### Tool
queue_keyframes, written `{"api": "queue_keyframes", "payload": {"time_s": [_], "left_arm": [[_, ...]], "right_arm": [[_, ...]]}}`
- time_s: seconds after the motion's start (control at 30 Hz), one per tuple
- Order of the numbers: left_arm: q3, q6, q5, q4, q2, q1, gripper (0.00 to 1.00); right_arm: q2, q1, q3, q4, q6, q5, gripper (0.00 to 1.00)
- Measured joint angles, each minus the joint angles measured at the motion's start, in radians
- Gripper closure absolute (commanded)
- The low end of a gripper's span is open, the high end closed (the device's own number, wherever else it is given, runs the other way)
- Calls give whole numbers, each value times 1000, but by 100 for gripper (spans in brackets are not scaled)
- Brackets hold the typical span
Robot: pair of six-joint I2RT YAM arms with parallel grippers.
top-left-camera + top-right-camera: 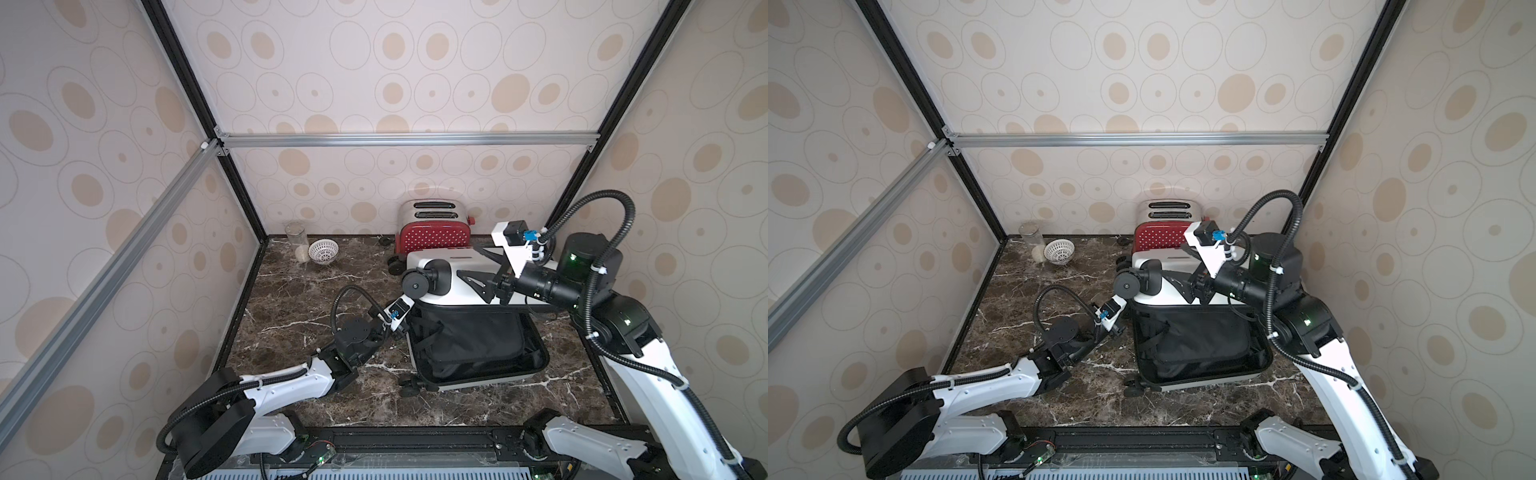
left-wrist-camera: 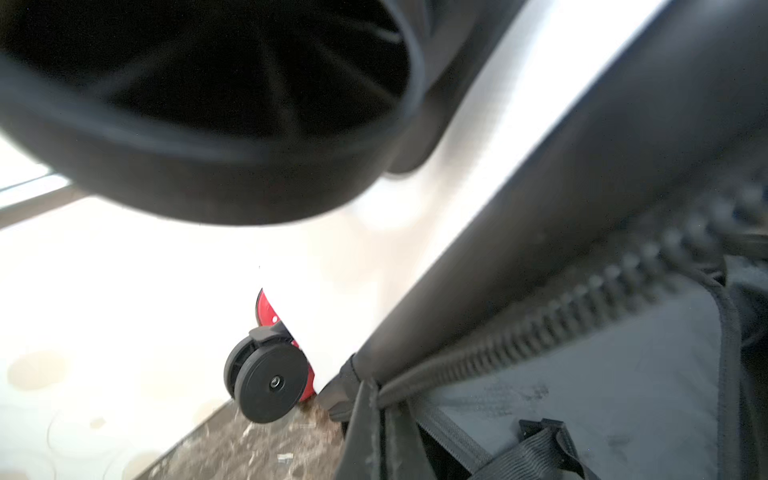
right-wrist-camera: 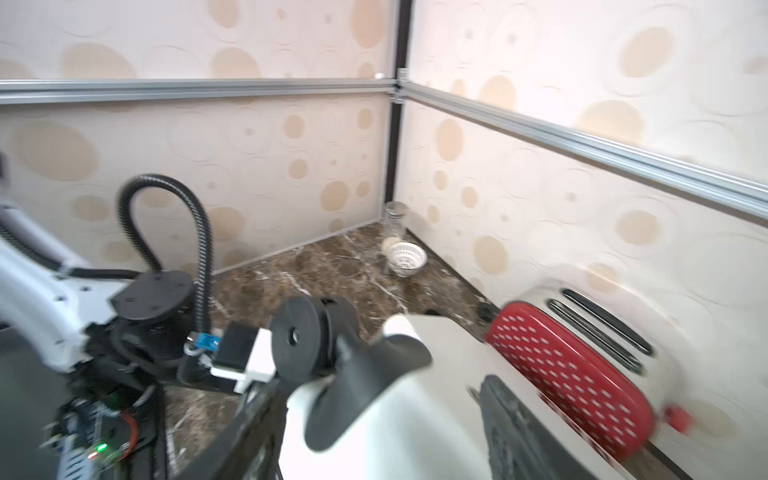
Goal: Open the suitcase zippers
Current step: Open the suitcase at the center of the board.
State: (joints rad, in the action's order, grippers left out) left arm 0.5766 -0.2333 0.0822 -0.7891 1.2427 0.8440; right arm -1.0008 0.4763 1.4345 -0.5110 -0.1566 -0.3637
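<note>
The white suitcase stands open in both top views. Its lid (image 1: pixel 432 266) (image 1: pixel 1163 297) is raised on edge and its lower shell (image 1: pixel 482 381) lies flat, showing the black lining (image 1: pixel 469 340). My right gripper (image 1: pixel 467 261) (image 1: pixel 1173 259) is at the lid's top with its fingers wide apart, open. Both fingers are in the air above the white shell. My left gripper (image 1: pixel 405 330) (image 1: pixel 1119 330) is at the left end of the raised lid's rim under the lid's wheel (image 1: pixel 415 284), shut. Its fingers show at the bottom of the left wrist view. The left wrist view shows the undone zipper band (image 2: pixel 540 328) close up. No pulls show.
A red dotted toaster (image 1: pixel 432 237) (image 3: pixel 573 374) stands right behind the lid, against the back wall. A glass jar (image 1: pixel 296 245) and a white mesh basket (image 1: pixel 323 250) sit in the back left corner. Walls enclose the marble table (image 1: pixel 299 299) on three sides.
</note>
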Motion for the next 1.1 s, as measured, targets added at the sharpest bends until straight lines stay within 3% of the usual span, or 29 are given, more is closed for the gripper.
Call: {"api": "queue_keyframes", "payload": {"time_s": [0.2,0.37,0.6,0.77,0.8,0.87,0.93,0.97,1.0,1.1], "left_arm": [[235,110,-8,357,-12,-104,100],[417,154,-55,595,24,-262,100],[760,185,-138,823,270,-485,100],[956,179,-175,942,481,-558,100],[981,174,-182,958,509,-559,95],[1056,159,-195,1002,562,-556,43],[1125,156,-202,1018,600,-556,8],[1140,156,-205,1018,604,-555,2],[1136,157,-209,1012,593,-554,2],[1027,173,-202,951,494,-554,1]], "right_arm": [[69,-30,-50,-15,50,326,18],[60,-74,-55,-27,110,471,18],[-37,-189,-126,-12,235,434,21],[-130,-215,-240,29,295,361,21],[-144,-218,-257,37,304,350,21],[-161,-225,-279,55,319,326,20],[-171,-241,-290,79,332,305,17],[-175,-254,-294,98,336,296,13],[-178,-272,-301,119,343,288,3],[-178,-341,-339,194,354,286,0]]}}
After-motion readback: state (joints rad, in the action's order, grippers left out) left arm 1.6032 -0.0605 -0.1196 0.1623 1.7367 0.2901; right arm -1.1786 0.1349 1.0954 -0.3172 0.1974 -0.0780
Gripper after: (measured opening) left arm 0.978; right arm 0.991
